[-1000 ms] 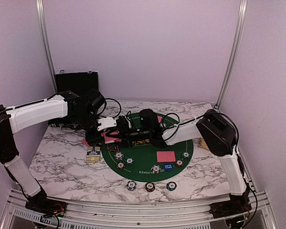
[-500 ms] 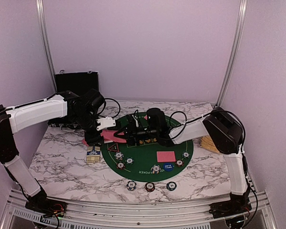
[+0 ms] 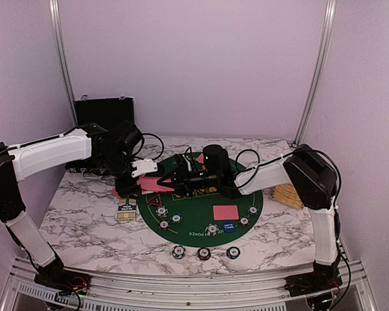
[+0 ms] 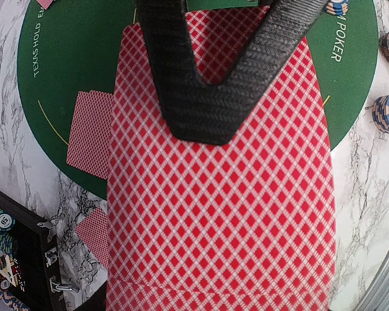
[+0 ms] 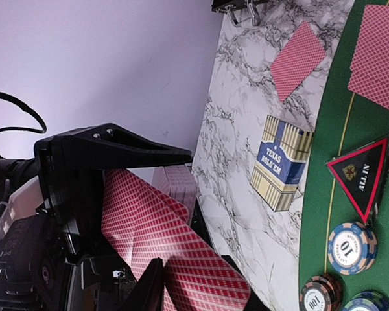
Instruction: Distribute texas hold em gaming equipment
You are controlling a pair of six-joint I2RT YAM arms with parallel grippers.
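The right gripper [image 3: 171, 181] has reached in to pinch the top card [image 5: 204, 285] off the red-backed cards [image 4: 220, 214] clenched by the left gripper [image 3: 144, 173] above the green mat [image 3: 194, 207], readying another deal

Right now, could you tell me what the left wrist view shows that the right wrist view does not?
Only the left wrist view shows poker chips lying on bare marble beyond the mat's edge. Only the right wrist view shows the blue card box and the red-rimmed triangle. Both share the red-backed deck, the green mat and a loose card on the marble.
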